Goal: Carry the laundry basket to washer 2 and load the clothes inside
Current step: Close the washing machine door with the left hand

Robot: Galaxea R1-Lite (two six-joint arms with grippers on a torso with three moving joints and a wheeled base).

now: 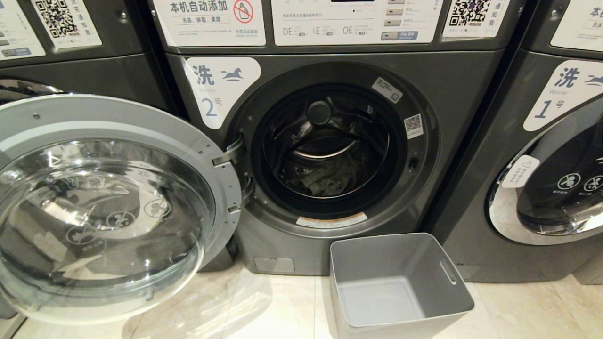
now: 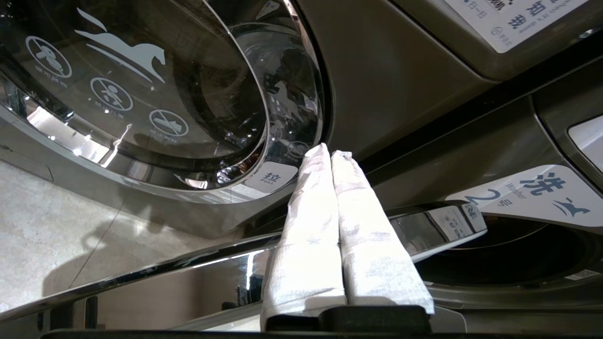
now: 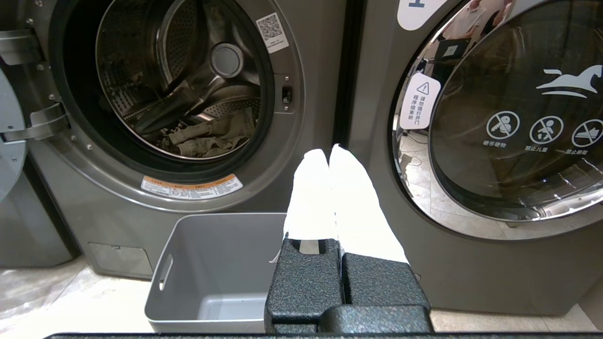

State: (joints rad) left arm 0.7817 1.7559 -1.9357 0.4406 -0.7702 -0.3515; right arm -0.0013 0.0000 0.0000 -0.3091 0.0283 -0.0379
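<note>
One garment (image 1: 330, 176) lies inside washer 2 (image 1: 438, 94); basket (image 1: 452, 301) empty.

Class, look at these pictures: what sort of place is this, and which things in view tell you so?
Most likely a self-service laundry room. Numbered front-loading machines stand side by side: washer 2, its door open, and washer 1 beside it, with QR-code labels above. A grey laundry basket sits on the floor.

Grey laundry basket (image 1: 400, 310), dark grey washer 2 (image 1: 447, 94), white-wrapped fingers (image 3: 311, 197)
</note>
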